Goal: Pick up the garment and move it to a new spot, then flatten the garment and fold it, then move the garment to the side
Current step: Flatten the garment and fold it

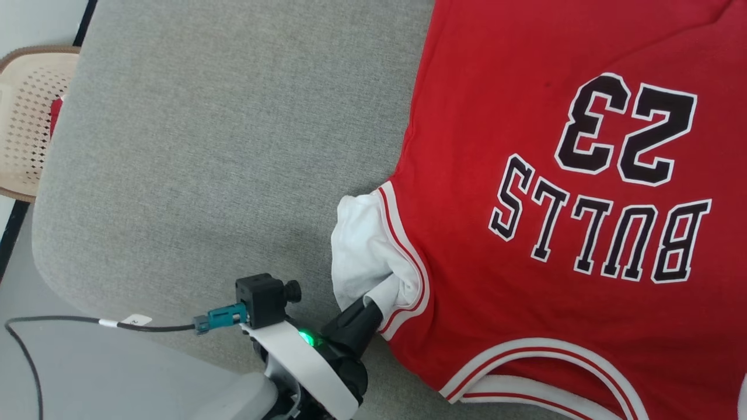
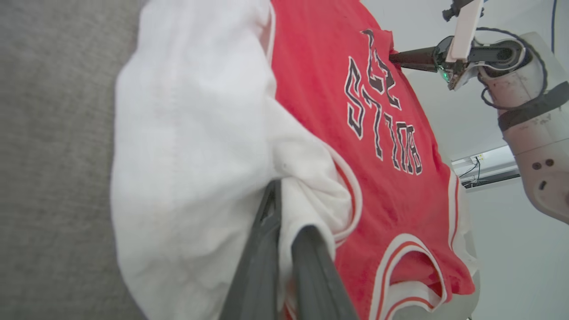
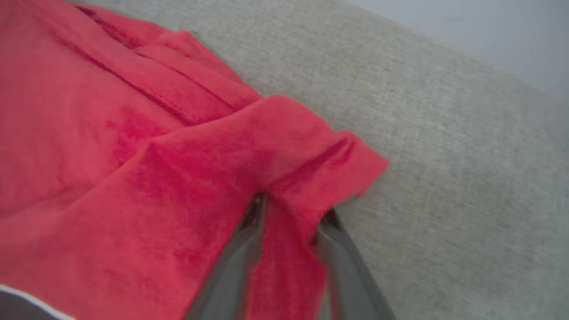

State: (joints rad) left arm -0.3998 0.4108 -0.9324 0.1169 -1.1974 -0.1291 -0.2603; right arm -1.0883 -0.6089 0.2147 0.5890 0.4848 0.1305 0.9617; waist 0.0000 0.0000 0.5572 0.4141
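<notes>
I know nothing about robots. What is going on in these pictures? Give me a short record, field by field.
Surface: grey fabric surface
Item: red garment lying on it, mostly spread out
Print: reads BULLS 23, upside down from the head view
Left gripper: shut on the white sleeve
Right gripper: one finger on each side of a red edge fold; firm grip unclear
Background: beige perforated chair past the surface's left edge

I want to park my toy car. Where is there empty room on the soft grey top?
The bare grey fabric top is free between the beige perforated chair and the red jersey. Crowded where the left gripper pinches its white sleeve.
</notes>
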